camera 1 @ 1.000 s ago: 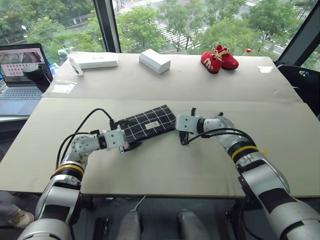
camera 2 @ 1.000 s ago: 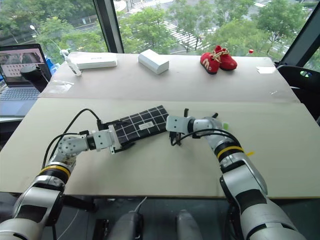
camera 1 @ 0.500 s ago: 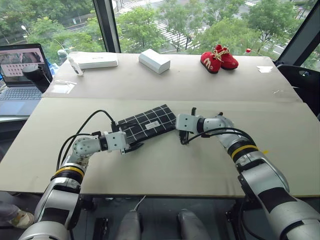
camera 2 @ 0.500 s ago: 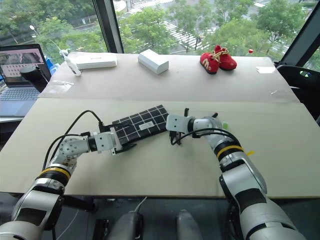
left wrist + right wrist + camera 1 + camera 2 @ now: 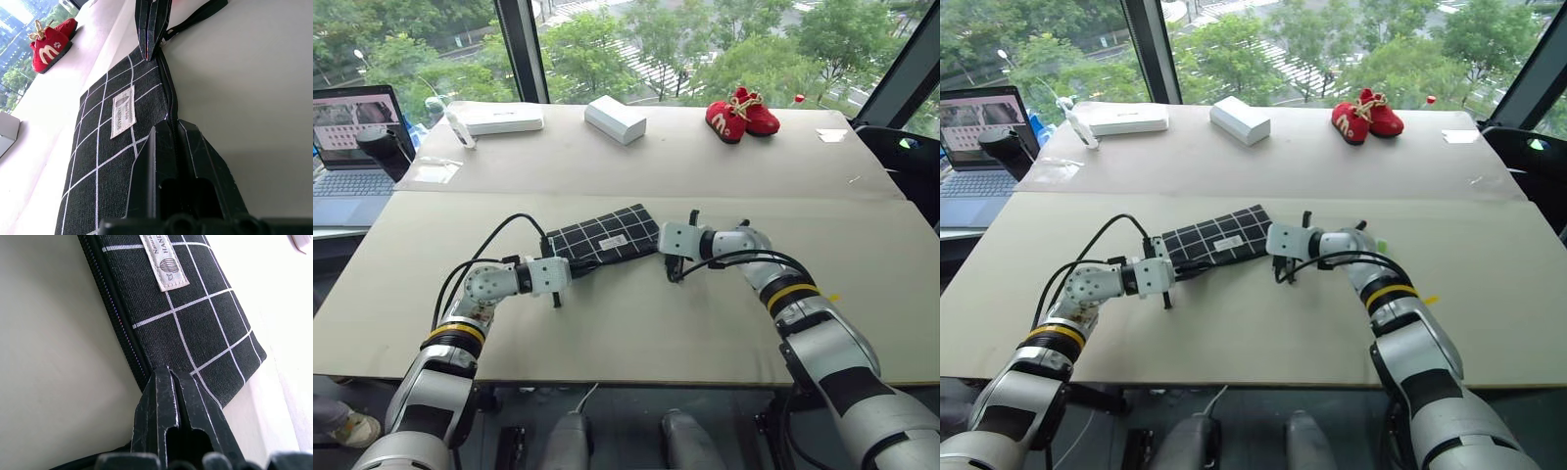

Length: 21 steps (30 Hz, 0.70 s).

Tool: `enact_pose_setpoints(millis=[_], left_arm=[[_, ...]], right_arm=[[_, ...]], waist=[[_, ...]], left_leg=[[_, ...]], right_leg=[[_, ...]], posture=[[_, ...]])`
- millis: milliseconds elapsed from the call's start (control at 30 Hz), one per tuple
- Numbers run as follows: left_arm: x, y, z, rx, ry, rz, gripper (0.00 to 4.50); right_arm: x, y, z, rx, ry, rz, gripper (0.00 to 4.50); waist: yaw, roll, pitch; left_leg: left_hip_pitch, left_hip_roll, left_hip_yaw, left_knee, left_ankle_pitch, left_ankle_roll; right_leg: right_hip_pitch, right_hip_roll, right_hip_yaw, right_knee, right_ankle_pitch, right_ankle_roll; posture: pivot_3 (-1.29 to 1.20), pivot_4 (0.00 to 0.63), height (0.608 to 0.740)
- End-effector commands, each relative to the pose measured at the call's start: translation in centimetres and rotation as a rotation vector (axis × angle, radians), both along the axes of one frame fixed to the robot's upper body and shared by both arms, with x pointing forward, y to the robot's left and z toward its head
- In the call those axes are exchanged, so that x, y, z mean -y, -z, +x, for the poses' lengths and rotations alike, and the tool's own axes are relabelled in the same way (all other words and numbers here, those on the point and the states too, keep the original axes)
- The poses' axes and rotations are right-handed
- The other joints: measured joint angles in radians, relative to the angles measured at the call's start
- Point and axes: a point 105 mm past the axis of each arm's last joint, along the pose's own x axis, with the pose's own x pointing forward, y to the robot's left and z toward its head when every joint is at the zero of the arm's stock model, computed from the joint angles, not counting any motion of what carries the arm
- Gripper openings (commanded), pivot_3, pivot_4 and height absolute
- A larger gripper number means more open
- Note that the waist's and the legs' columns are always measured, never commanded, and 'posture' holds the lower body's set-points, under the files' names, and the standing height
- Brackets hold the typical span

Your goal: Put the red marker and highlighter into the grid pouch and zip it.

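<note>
The grid pouch (image 5: 607,238), black with thin white lines and a white label (image 5: 164,259), lies flat mid-table between my two arms. Its zipper runs shut along the near edge. My left gripper (image 5: 570,269) is shut on the pouch's left end, the zipper edge running in between its fingers (image 5: 161,147). At the right end, my right gripper (image 5: 658,245) is shut on the pouch's corner next to the zipper slider, and the black pull cord (image 5: 195,17) trails off beside it. The red marker is out of view.
At the table's far side sit a pair of small red shoes (image 5: 742,113), a white box (image 5: 615,118) and a flat white box (image 5: 499,117). A laptop (image 5: 352,137) stands off the left edge. The green highlighter (image 5: 1381,245) lies behind my right forearm.
My left gripper, open around the pouch's left end a second ago, has shut on it. The right arm has kept still.
</note>
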Motion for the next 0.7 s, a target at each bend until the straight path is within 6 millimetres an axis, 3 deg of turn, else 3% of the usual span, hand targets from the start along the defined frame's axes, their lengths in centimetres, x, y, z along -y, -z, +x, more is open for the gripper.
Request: enact_pose_setpoints(millis=[33, 100, 200, 433, 600, 700], left_arm=[[0.8, 0.0, -0.1, -0.005, 0.004, -0.032, 0.02], [1.0, -0.5, -0.1, 0.003, 0.001, -0.058, 0.02], [1.1, -1.0, 0.0, 0.004, -0.007, -0.087, 0.0], [1.4, -1.5, -0.5, -0.008, -0.022, -0.148, 0.0], [0.9, -2.2, -0.7, -0.039, -0.076, -0.218, 0.0], [0.5, -2.7, -0.7, -0.056, -0.116, -0.262, 0.0]], right_arm=[[1.1, -0.8, 0.5, -0.013, 0.05, 0.06, 0.0], [0.9, -2.0, 0.8, -0.035, 0.068, 0.169, 0.0], [0.4, -3.5, 0.8, -0.111, 0.066, 0.328, 0.78], [1.2, -8.6, -0.2, -0.271, 0.01, 0.645, 3.21], [5.7, -10.0, -1.5, -0.241, 0.117, 0.659, 3.21], [7.1, -8.7, -2.9, -0.256, 0.187, 0.618, 3.21]], waist=[[0.0, 0.0, 0.0], [-0.001, 0.0, 0.0], [-0.004, 0.0, 0.0], [-0.006, 0.001, 0.001], [0.006, 0.001, 0.001], [0.007, 0.001, 0.001]], left_leg=[[0.0, 0.0, 0.0, 0.0, 0.0, 0.0], [-0.001, 0.0, 0.0, 0.0, 0.0, 0.0], [-0.001, 0.0, 0.0, 0.0, 0.0, 0.0], [-0.003, 0.0, -0.002, 0.0, 0.0, 0.0], [-0.005, 0.0, -0.005, 0.0, 0.0, 0.0], [-0.008, 0.0, -0.006, 0.001, 0.0, 0.0]], right_leg=[[0.0, 0.0, 0.0, 0.0, 0.0, 0.0], [0.0, 0.0, 0.0, 0.0, 0.0, 0.0], [-0.001, 0.0, 0.0, 0.0, 0.0, 0.0], [-0.002, 0.0, -0.001, 0.001, 0.0, 0.0], [-0.002, 0.0, -0.003, 0.0, 0.0, 0.0], [-0.004, 0.0, -0.003, -0.001, 0.0, 0.0]], posture=[[0.0, 0.15, 0.729], [0.0, 0.15, 0.729], [0.0, 0.15, 0.729], [0.0, 0.15, 0.729], [0.0, 0.15, 0.729], [0.0, 0.15, 0.729]])
